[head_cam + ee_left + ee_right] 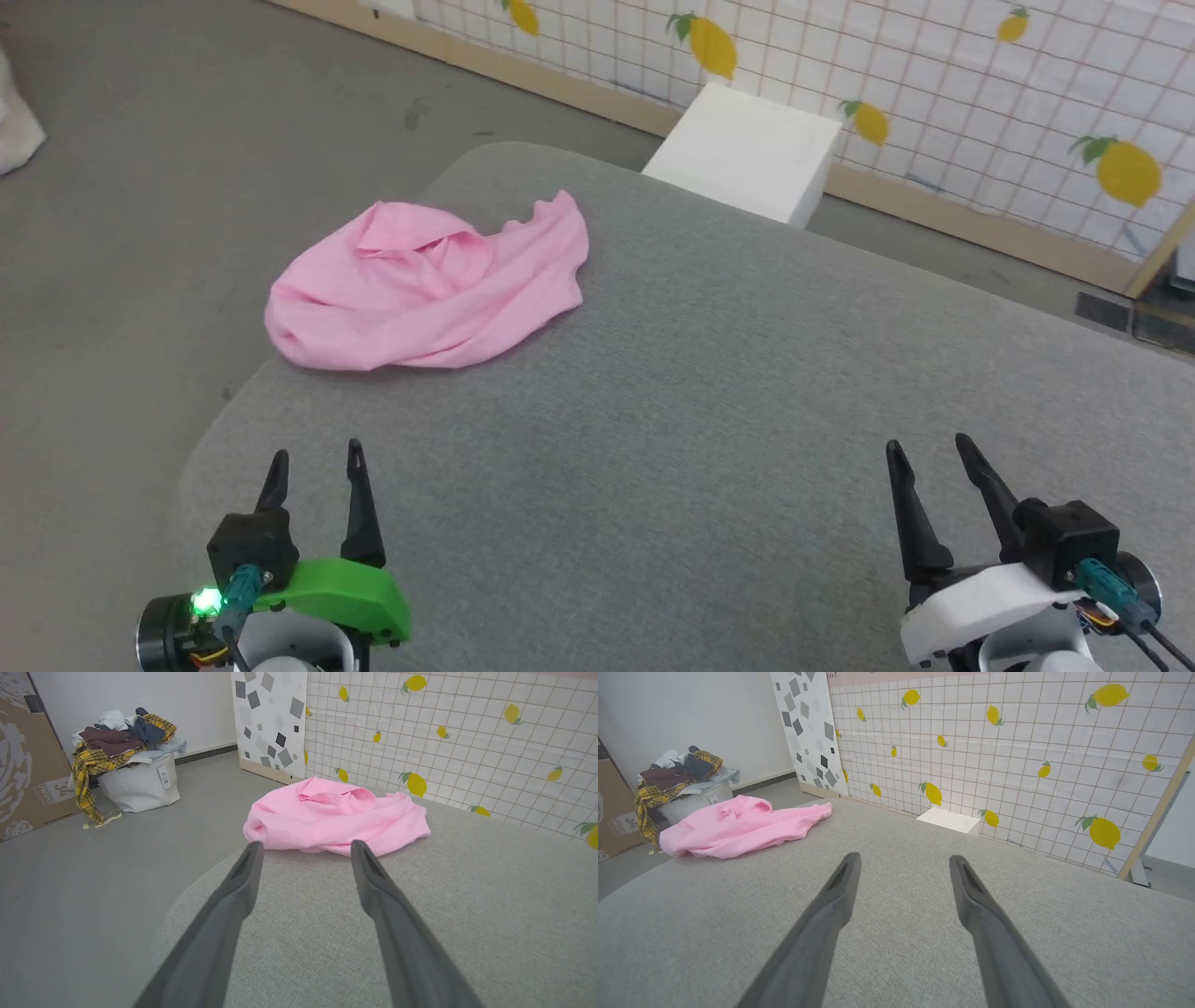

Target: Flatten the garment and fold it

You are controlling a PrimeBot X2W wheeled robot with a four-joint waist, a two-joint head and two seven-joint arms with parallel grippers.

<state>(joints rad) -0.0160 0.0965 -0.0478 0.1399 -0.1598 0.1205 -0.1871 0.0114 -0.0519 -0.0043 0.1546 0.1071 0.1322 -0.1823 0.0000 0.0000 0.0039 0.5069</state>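
The pink garment [425, 285] lay in a crumpled heap at the far left corner of the grey worktop [709, 401], its left side right at the rounded edge above the floor [121, 233]; the left jaws and the right jaws hovered over the near edge, both spread wide and holding nothing, well apart from the cloth; flattening had not begun. The step in hand looked to be the first reach. It would likely go best with the left jaws, the nearer pair, taking a single outer layer at the wavy edge on the heap's far right and drawing it toward the bare middle, rather than pinching the bunched folds on top; a pull to the left risked sliding the thin knit off the edge. Open grey surface stretched to the right and toward the robot, seemingly room enough to spread the piece; a white box [747, 149] and the lemon-print wall [990, 75] stood beyond the far edge, and a basket of clothes [135, 781] sat on the floor further off.
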